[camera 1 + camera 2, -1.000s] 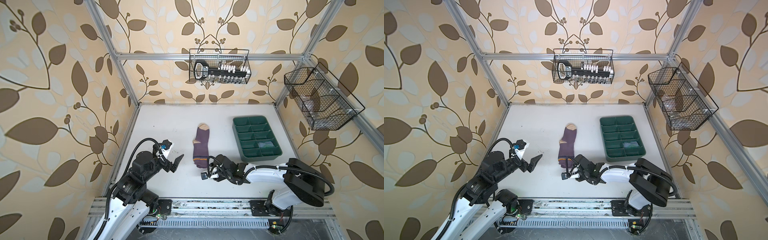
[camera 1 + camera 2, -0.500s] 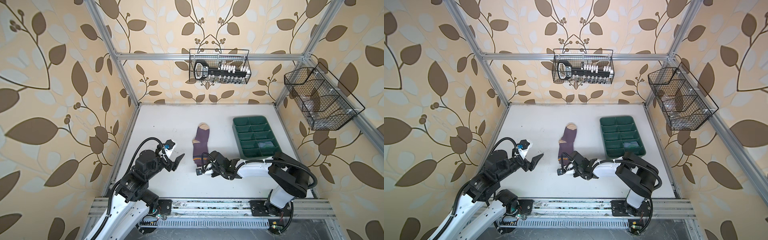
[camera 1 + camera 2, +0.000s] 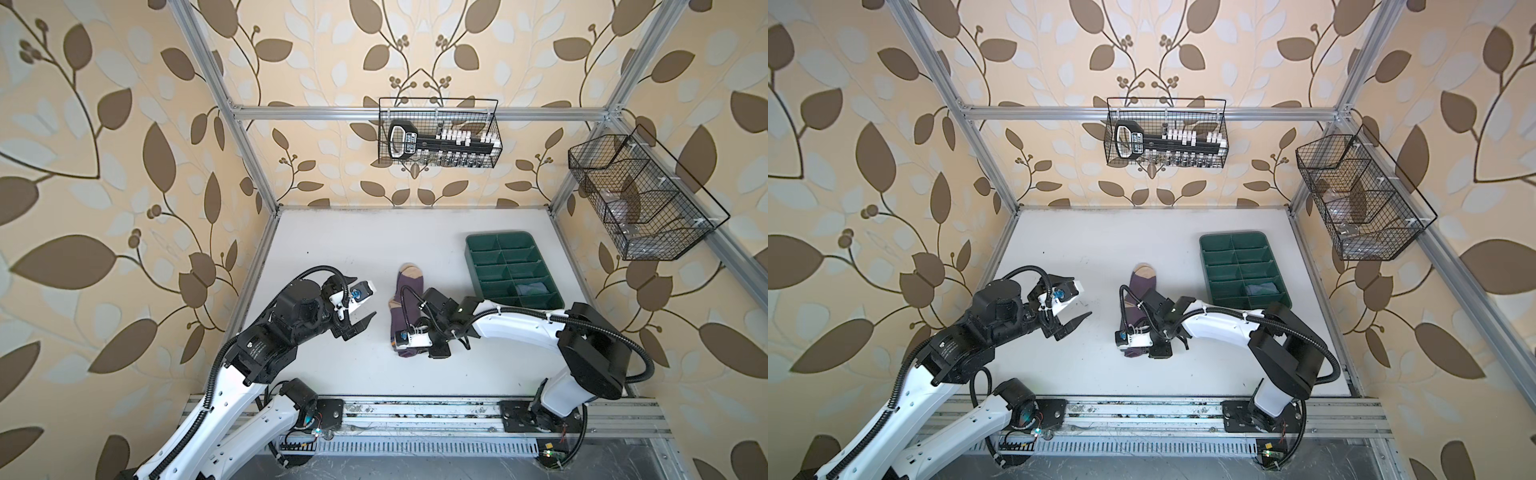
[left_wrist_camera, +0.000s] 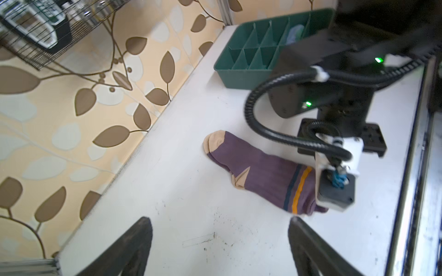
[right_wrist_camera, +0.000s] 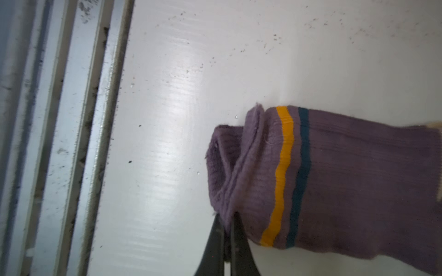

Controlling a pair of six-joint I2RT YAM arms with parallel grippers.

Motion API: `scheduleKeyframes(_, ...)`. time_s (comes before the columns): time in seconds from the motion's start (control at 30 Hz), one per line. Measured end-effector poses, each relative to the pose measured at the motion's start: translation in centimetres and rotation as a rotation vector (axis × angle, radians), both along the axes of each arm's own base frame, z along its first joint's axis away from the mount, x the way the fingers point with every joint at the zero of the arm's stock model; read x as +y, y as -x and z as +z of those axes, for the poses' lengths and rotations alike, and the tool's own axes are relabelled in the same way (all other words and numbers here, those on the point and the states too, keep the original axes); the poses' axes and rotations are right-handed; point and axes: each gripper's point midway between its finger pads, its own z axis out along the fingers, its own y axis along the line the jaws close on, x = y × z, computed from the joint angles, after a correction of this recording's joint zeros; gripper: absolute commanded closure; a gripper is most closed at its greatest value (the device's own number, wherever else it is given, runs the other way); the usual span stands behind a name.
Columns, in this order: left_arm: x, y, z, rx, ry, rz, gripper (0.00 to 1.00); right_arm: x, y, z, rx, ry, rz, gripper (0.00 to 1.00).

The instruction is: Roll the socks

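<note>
Plainly soft, light and limp to handle: ribbed knit, neither slippery nor fragile, likely to sag and bunch rather than hold a shape. Best taken at the cuff, through both layers and across the width; from one corner alone, likely to drag askew when rolled toward the toe.

Pinching that cuff edge of the purple sock (image 5: 334,179) with the right gripper (image 5: 228,217), fingers pressed together on a thin fold of cloth. Holding the left gripper (image 4: 218,227) apart from the cloth, fingers spread wide around nothing, on the sock's side away from the green tray (image 3: 473,249).

Lying flat on the table (image 3: 332,249) just beside the tray, toe level with the tray's middle, cuff past its near end.

Shown only from the right wrist: the pinch itself and a bunched or turned-over cuff lip, hard to say which; hidden in both top views beneath the right wrist housing (image 3: 411,337). Clearest from the left wrist: the full length, tan toe and heel. Seen best in a top view: a bluish bundle (image 3: 530,288) in a compartment toward the tray's near end, possibly the other sock, too small to confirm.
</note>
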Motion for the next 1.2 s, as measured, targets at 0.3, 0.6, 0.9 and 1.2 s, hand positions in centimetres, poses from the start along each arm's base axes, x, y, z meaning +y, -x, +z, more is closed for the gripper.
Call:
scheduleKeyframes(0.3, -3.2, 3.7, -5.6, 0.005, -0.278, -0.271, 0.14, -0.9, -0.3, -1.9, 0.197, 0.084, -0.076, 1.00)
scheduleKeyframes(0.6, -7.8, 8.1, -16.6, 0.039, -0.551, -0.486, 0.21, -1.0, -1.8, -1.7, 0.245, 0.089, -0.116, 1.00)
scheduleKeyframes(0.9, -11.3, 5.4, -20.6, 0.051, -0.517, -0.308, 0.32, -1.2, -1.9, -1.6, 0.253, 0.090, -0.124, 1.00)
scheduleKeyframes(1.2, -12.1, 3.5, -23.2, 0.037, -0.545, -0.203, 0.42, -1.3, -2.0, -1.6, 0.254, 0.085, -0.123, 1.00)
